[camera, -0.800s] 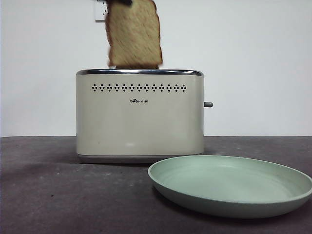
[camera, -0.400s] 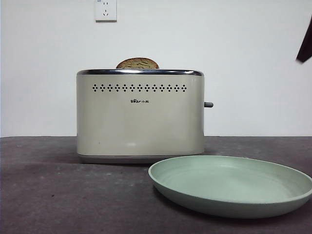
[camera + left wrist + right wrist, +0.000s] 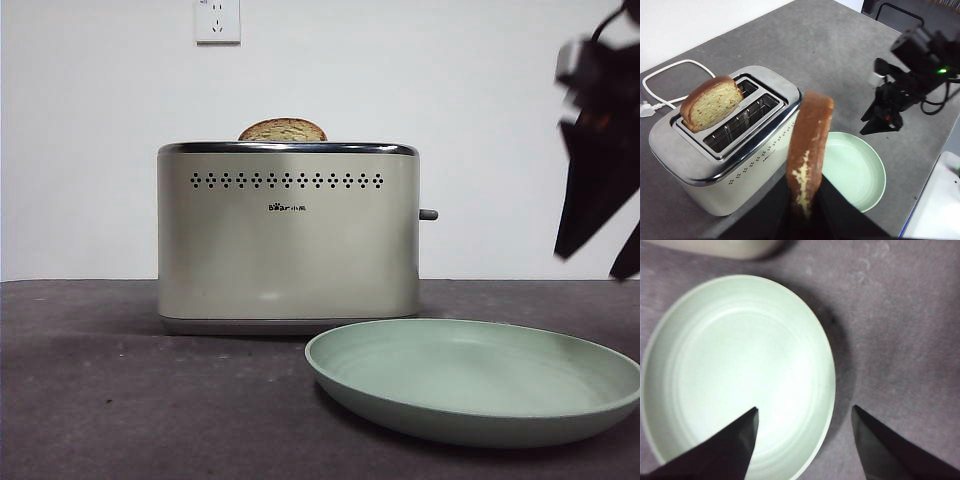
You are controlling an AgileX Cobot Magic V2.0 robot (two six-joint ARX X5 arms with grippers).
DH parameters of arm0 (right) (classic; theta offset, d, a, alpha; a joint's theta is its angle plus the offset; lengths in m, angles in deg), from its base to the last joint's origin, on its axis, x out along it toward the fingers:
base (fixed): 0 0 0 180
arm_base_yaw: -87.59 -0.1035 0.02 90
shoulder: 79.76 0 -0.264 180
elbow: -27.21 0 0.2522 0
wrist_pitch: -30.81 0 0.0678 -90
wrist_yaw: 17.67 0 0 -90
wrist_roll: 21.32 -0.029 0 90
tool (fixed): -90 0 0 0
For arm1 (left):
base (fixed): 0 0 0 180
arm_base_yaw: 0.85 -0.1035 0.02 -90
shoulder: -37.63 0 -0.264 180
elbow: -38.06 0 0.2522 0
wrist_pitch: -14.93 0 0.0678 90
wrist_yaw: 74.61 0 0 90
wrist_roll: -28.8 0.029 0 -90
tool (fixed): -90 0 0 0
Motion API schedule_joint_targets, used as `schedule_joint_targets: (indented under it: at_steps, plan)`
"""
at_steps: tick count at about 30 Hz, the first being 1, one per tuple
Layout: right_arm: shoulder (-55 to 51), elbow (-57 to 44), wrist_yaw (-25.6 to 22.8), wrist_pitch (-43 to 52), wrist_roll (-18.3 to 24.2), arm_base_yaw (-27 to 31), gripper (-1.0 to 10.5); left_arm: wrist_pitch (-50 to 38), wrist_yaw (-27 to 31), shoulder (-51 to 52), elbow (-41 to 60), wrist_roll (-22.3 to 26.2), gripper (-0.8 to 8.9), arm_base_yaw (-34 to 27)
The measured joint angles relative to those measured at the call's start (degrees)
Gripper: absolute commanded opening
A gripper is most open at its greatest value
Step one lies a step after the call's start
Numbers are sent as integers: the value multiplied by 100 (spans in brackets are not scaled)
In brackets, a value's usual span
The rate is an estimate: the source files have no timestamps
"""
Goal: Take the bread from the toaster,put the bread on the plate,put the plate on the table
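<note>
The left gripper [image 3: 805, 210] was clenched on the bread [image 3: 809, 145], holding the slice upright by its lower edge, high above the table [image 3: 840, 45]. In the left wrist view this held slice was seen edge-on, its brown crust turned to the camera, above the gap between the toaster [image 3: 725, 145] and the plate [image 3: 855, 167]. It touched neither of them. It was not in the front view.

A second slice [image 3: 283, 130] stood in the toaster's far slot, at the left end, and only its domed top rose over the chrome rim [image 3: 287, 148]. The near slot [image 3: 742, 122] was open, and its wire frame could be seen inside.

The toaster stood on the table with its grey lever [image 3: 428, 214] on the right side. The plate lay flat on the table, near and to the right of the toaster, just beside it but not touching. Nothing lay in the plate.

The right gripper [image 3: 598, 180] hung in the air at the right edge of the front view, above the right part of the plate. Its jaws were spread apart and held nothing; in the right wrist view one jaw was over the plate's inside and the other over the table past the rim.

A white cable [image 3: 670, 75] lay on the table behind the toaster, and a wall socket [image 3: 217, 20] was on the white wall.
</note>
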Motion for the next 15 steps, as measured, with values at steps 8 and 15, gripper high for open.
schedule_joint_targets:
  at_steps: [8, 15]
  plan:
    - [778, 0, 0, 330, 2, 0, 241, -474, 2, 743, 1637, -52, 4, 0]
    - [1119, 0, 2, 481, 7, -7, 170, -833, -118, 1311, 2855, -282, 4, 0]
